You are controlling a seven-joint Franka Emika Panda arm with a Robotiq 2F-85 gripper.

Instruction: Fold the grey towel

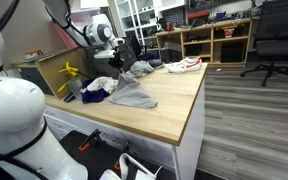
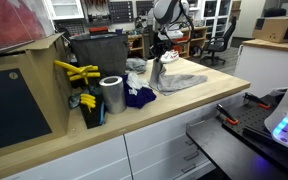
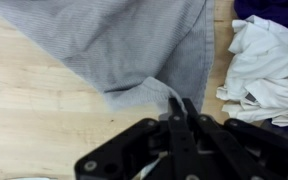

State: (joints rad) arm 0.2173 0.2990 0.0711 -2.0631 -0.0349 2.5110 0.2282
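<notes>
One claw tight on grey towel

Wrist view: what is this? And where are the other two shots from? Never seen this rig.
It is one robot arm with a two-fingered claw. The wrist view comes from a camera on the arm, looking down past the claw. The other two are room cameras aimed at the same wooden table from different places. On it lie a grey towel, a white cloth and a purple cloth. The claw is shut on an edge of the grey towel, pinching it.
</notes>
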